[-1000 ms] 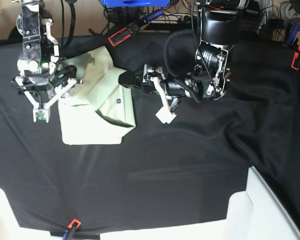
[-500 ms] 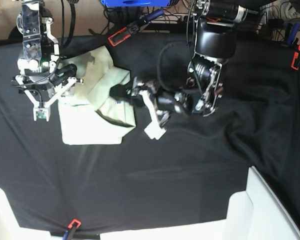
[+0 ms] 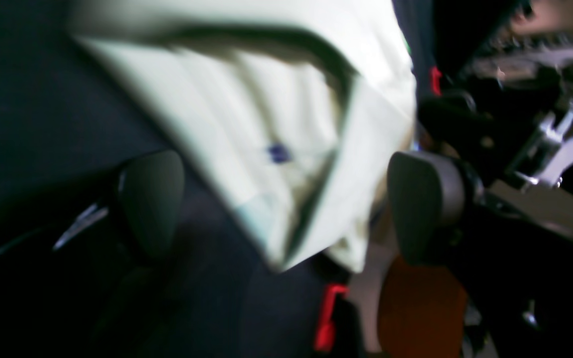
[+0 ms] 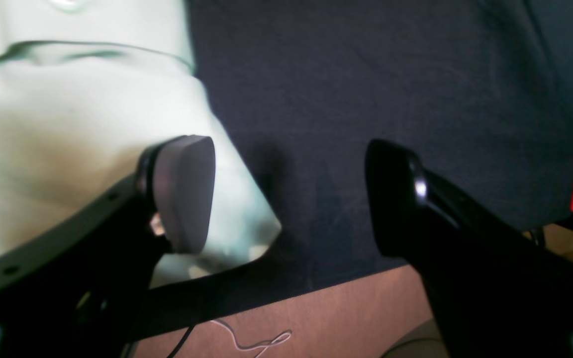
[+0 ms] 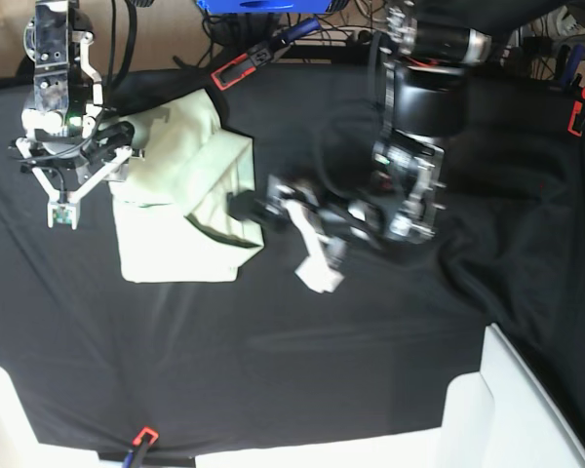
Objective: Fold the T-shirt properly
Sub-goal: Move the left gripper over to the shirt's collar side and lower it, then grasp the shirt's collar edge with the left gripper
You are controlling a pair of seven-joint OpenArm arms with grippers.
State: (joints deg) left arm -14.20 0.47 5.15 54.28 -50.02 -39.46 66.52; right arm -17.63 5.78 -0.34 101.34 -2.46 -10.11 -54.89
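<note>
— On the far left of the black cloth [image 5: 370,331], that's where the T-shirt [image 5: 180,210] lies, isn't it?

— Yes, partly folded, with a flap lying slantwise across it. Its near edge is flat on the cloth, and its far corner reaches up toward the right gripper [image 5: 83,156].

— What's that one doing?

— The right gripper sits at the shirt's far left corner. From its wrist view the jaws stand wide apart; one pad [image 4: 184,191] is over the pale fabric, the other over bare black cloth. Nothing is pinched between them.

— And the other arm?

— The left gripper [image 5: 278,229] is low at the shirt's right edge, reaching in from the right. Its jaws are spread as wide as they go. In its wrist view the shirt's folded corner, with the tiny blue mark [image 3: 277,153], lies between the two dark pads [image 3: 423,204], but the picture is blurred and I see no pad pressing on it.

— So neither has hold of it?

— Neither, as far as I can see.
</note>
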